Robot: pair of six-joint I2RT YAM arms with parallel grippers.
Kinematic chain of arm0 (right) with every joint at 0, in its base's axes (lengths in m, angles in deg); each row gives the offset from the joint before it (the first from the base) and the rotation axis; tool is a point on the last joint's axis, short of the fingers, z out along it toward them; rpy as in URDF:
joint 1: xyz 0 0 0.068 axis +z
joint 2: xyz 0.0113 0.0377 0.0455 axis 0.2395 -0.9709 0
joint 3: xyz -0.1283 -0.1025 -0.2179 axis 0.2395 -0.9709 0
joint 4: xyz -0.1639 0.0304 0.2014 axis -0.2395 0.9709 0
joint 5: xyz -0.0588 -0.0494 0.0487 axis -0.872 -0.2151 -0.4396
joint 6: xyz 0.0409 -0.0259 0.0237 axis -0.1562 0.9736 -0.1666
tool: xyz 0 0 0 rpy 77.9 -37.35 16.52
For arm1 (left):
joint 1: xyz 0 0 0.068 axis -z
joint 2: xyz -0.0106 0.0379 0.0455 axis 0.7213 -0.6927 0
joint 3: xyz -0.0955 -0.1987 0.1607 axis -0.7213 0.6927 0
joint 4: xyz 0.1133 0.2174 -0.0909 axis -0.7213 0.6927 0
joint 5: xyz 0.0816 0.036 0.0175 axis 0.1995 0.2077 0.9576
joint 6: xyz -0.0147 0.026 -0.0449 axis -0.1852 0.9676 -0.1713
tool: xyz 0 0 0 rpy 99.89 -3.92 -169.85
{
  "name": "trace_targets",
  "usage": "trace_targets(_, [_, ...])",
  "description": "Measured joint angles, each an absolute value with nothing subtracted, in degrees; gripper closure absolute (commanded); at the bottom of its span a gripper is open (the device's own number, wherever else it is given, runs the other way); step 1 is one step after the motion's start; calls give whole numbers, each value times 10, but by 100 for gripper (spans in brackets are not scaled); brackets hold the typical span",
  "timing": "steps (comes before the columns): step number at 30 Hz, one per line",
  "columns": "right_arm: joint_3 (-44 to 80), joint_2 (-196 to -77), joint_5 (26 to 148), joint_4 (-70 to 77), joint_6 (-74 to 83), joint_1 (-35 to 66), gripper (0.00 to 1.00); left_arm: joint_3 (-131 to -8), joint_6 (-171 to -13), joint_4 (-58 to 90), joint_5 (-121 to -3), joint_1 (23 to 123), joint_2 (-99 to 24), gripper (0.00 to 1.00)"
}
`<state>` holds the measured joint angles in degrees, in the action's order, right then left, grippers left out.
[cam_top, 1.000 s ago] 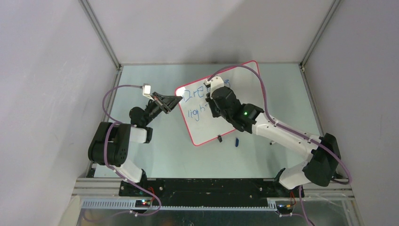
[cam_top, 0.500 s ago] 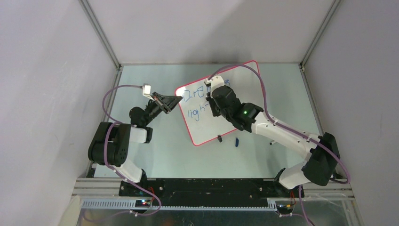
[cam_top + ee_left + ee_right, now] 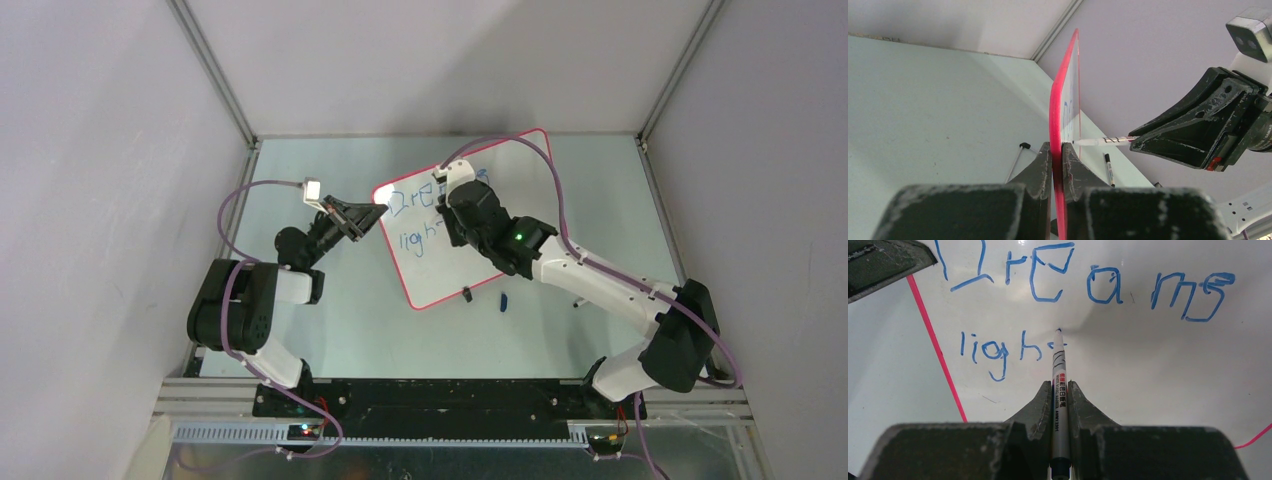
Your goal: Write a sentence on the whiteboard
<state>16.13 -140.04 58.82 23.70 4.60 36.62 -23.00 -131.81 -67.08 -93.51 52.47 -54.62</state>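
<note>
Black jaws of my right gripper (image 3: 1060,386) are pressed tight on the marker (image 3: 1058,362), pinching its barrel low down so that most of the printed shaft sticks out ahead of them. Its long axis runs straight from the jaws to the whiteboard (image 3: 1158,370), tip first. From the left wrist view it meets the face close to square. The tip touches the board just right of the "h" in the second line, above the short cross-stroke of a "t". My left gripper (image 3: 1057,150) is clamped on the whiteboard's red rim, one finger on each face, at the edge where the lines begin. The sentence (image 3: 1083,285) reads "Dreams" along the top, with "ligh" and the started "t" beneath it, and both lines run away from that pinched rim toward the far edge. To finish this letter well, I judge I need a light, even press and a short downstroke with the barrel square to the board. I also want a firm left grip so the board does not rock. Plenty of white lies to the right of the tip for the last word.
</note>
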Motion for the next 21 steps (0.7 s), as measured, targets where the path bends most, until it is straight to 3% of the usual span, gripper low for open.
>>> trace_targets(21, [150, -1397, 592, 284, 22, 370, 100, -226, -1318, -671, -930, 525, -544, 100])
